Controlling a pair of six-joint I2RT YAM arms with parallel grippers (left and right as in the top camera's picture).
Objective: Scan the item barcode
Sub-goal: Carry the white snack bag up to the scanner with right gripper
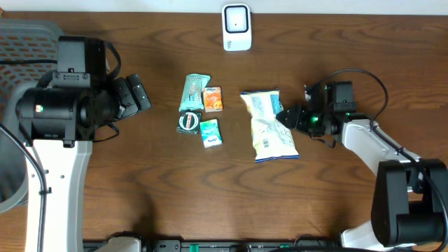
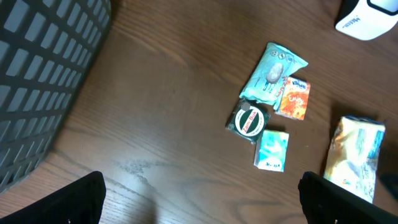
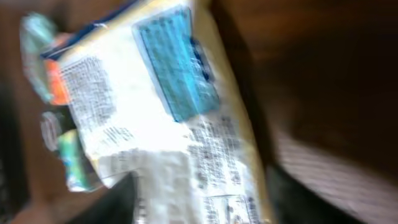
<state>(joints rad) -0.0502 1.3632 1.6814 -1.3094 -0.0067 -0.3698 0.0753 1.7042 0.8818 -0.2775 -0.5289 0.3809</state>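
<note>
A yellow-and-white snack bag (image 1: 271, 126) with a blue label lies flat on the wooden table, right of centre. Its printed back fills the blurred right wrist view (image 3: 155, 106). My right gripper (image 1: 282, 116) sits at the bag's right edge. Its dark fingers (image 3: 118, 199) stand apart about halfway along that edge, open. The white scanner (image 1: 236, 26) stands at the far middle of the table. My left gripper (image 1: 143, 94) hovers at the left, wide open (image 2: 200, 183) over bare wood with nothing in it.
A teal packet (image 1: 195, 92), an orange box (image 1: 213, 99), a small dark packet with a round logo (image 1: 188, 122) and a small teal box (image 1: 210, 132) cluster left of the bag. A grey mesh basket (image 1: 21, 42) stands at the far left corner.
</note>
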